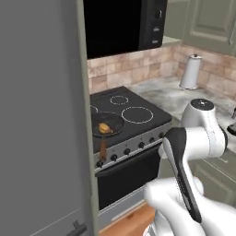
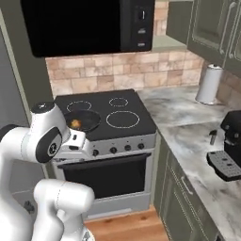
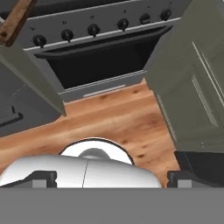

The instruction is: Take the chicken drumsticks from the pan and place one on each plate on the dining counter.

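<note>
The black pan [image 1: 110,121] [image 2: 84,120] sits on the front left burner of the stove. Its brown wooden handle [image 1: 103,148] [image 3: 15,19] sticks out over the front edge. Golden-orange chicken drumsticks [image 1: 105,128] [image 2: 76,124] lie close together in the pan. I cannot tell them apart. My gripper [image 3: 113,179] hangs in front of the oven, higher than the pan handle, and points down at the floor. It is open, its fingertips [image 3: 43,178] stand far apart with nothing between them. The plates and the dining counter are out of view.
A tall grey panel [image 1: 41,115] stands close on the stove's left. A black microwave [image 2: 84,23] hangs above the stove. On the marble worktop to the right are a paper towel roll [image 2: 208,84] and a coffee machine [image 2: 228,150]. Green cabinets [image 3: 192,74] stand to the right of the oven door [image 3: 96,65].
</note>
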